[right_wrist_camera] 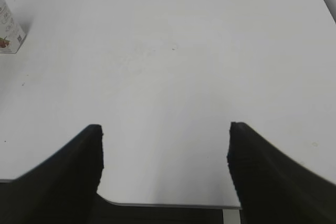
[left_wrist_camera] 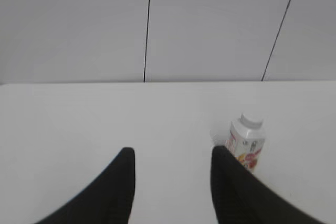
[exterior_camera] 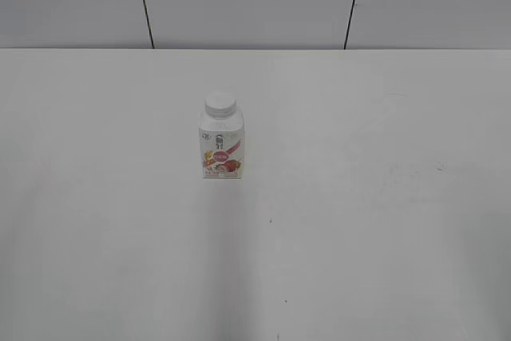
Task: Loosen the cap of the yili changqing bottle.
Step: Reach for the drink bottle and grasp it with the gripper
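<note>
bottle (exterior_camera: 222,148) upright on table (exterior_camera: 383,221), left of centre | cap (exterior_camera: 219,105) on top

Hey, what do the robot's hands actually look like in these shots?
Only fingers show. The left hand and right hand each have two matte black fingers, broad at the base and curving to blunt tips, with fine ribbing on the surface. No cables or markings are visible.

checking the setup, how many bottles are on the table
1. A small squarish white plastic bottle with a pink-red label stands upright near the middle of the white table, its round white screw cap on. The wrist views show the same bottle; none other is visible.
</note>
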`<state>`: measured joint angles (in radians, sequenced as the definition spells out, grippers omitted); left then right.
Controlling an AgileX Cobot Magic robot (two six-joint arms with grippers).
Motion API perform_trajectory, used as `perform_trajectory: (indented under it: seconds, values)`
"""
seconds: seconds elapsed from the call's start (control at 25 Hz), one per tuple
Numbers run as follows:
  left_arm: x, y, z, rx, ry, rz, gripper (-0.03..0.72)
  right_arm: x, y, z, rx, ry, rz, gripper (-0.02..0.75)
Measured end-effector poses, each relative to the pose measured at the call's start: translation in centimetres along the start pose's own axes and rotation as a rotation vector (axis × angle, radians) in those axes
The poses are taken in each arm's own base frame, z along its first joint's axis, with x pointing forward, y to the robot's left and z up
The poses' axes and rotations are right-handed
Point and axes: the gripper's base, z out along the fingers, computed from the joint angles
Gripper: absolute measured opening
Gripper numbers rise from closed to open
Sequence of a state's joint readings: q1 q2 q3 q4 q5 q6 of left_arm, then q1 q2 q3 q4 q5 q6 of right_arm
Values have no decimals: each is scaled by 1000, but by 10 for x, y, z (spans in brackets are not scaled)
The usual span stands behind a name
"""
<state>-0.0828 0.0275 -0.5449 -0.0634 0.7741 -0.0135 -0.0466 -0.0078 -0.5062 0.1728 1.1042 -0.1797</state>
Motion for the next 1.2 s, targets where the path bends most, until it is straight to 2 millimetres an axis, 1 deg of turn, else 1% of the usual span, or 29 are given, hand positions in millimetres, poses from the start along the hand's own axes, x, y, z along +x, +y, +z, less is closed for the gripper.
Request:
perform_trajectory:
  seconds: [0.08, 0.2, 0.32, 0.48, 0.64, 0.76, 0.84, 0.96, 1.08, 1.2]
  values:
    - [-8, 0, 9, 2, -23, -7, 307, 0, 0, 0, 0, 0, 0, 581]
    - [-17, 1, 30, -4, -6, 2, 307, 0, 0, 0, 0, 0, 0, 581]
    - [-24, 2, 54, -10, 13, 32, 307, 0, 0, 0, 0, 0, 0, 581]
    - [-34, 4, 85, -20, -14, 51, 307, 0, 0, 0, 0, 0, 0, 581]
    - [-38, 6, 119, -36, -19, 90, 307, 0, 0, 0, 0, 0, 0, 581]
    - [-35, 6, 144, -29, -22, 159, 307, 0, 0, 0, 0, 0, 0, 581]
    - [-29, 3, 158, -9, -35, 203, 307, 0, 0, 0, 0, 0, 0, 581]
    - [-14, -2, 182, 39, -10, 184, 307, 0, 0, 0, 0, 0, 0, 581]
    - [-2, -7, 198, 97, -1, 143, 307, 0, 0, 0, 0, 0, 0, 581]
    - [9, -12, 212, 159, 1, 148, 307, 0, 0, 0, 0, 0, 0, 581]
